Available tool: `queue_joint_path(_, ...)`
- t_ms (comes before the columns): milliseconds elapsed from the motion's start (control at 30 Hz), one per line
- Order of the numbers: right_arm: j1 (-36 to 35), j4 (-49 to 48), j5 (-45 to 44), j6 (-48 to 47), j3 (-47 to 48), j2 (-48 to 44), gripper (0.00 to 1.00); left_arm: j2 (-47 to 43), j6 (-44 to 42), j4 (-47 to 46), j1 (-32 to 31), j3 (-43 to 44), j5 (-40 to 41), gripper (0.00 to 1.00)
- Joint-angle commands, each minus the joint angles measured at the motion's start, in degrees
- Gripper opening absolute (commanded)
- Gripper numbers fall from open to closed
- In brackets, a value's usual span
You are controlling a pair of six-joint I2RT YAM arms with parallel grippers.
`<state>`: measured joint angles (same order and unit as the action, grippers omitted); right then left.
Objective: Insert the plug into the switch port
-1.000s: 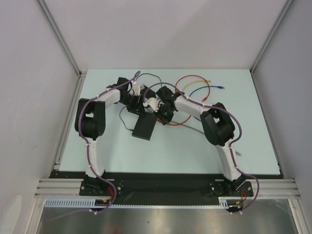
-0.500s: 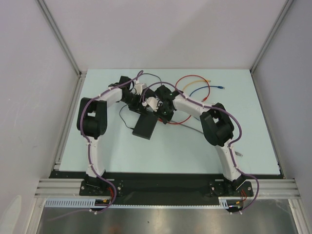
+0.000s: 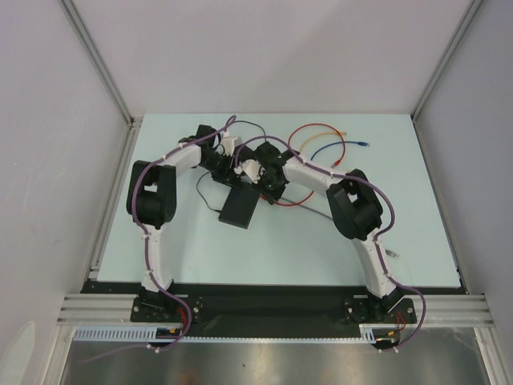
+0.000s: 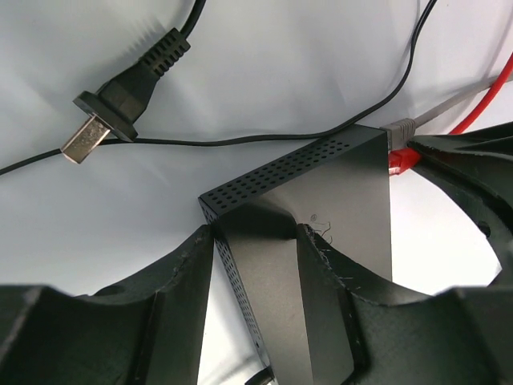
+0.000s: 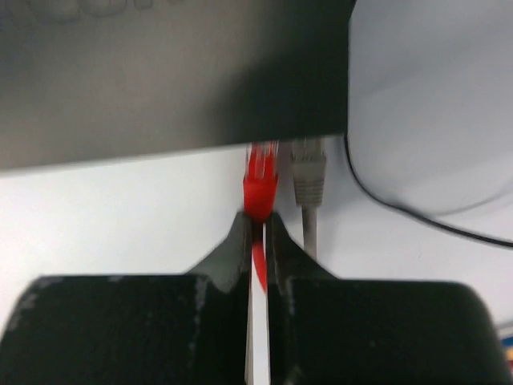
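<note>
The flat matte black rectangular box (image 4: 337,216) carried rows of small round holes along its edge. A bright red plug (image 5: 260,178) sat beside a pale grey plug (image 5: 309,175). The tabletop (image 3: 280,241) was pale blue-white; loose cables lay red (image 3: 321,128), blue (image 3: 337,147) and black (image 4: 264,138).

A lab test cell is shown: a pale table (image 3: 385,241) is enclosed by plain white panels (image 3: 264,56) on aluminium framing (image 3: 96,64), and two arms are bolted to a slotted metal rail (image 3: 272,305).
</note>
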<state>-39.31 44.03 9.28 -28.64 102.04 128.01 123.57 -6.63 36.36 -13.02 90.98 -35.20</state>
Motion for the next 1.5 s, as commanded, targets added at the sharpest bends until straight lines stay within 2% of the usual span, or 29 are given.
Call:
queue_joint_path(0, -0.9, -15.6, -2.8, 4.0, -1.0, -2.1, 0.00, 0.1, -0.7, 1.3, -3.0, 1.2, -8.0, 0.49)
queue_joint_path(167, 0.5, -17.9, 0.6, 7.5, -3.1, -4.5, 0.00, 0.2, -0.8, 1.0, -3.0, 1.2, -8.0, 0.49)
queue_joint_path(400, 0.5, -17.0, 7.5, -1.3, -3.3, -6.0, 0.00, 0.7, -2.7, 2.3, -3.2, 2.7, -7.5, 0.49)
queue_joint_path(600, 0.6, -14.8, 8.9, -0.8, -0.3, -4.8, 0.00, 1.3, -3.6, 2.9, -4.1, 4.3, -7.9, 0.49)
queue_joint_path(767, -0.5, -21.9, 5.8, -5.0, -6.3, -7.9, 0.00, 1.9, -4.1, 3.4, -4.7, 4.6, -7.9, 0.49)
queue_joint_path(1067, -2.6, -25.0, -2.1, -6.9, -6.5, -8.0, 0.00, 1.9, -4.0, 3.4, -5.2, 4.9, -8.4, 0.49)
queue_joint_path(1267, -2.6, -22.5, 4.2, -6.3, -5.1, -9.4, 0.00, 1.9, -4.4, 3.3, -5.3, 4.7, -8.3, 0.49)
queue_joint_path(1467, 0.5, -14.3, 12.5, 1.2, 4.0, -5.2, 0.00, 1.6, -4.6, 3.5, -5.4, 4.7, -8.5, 0.48)
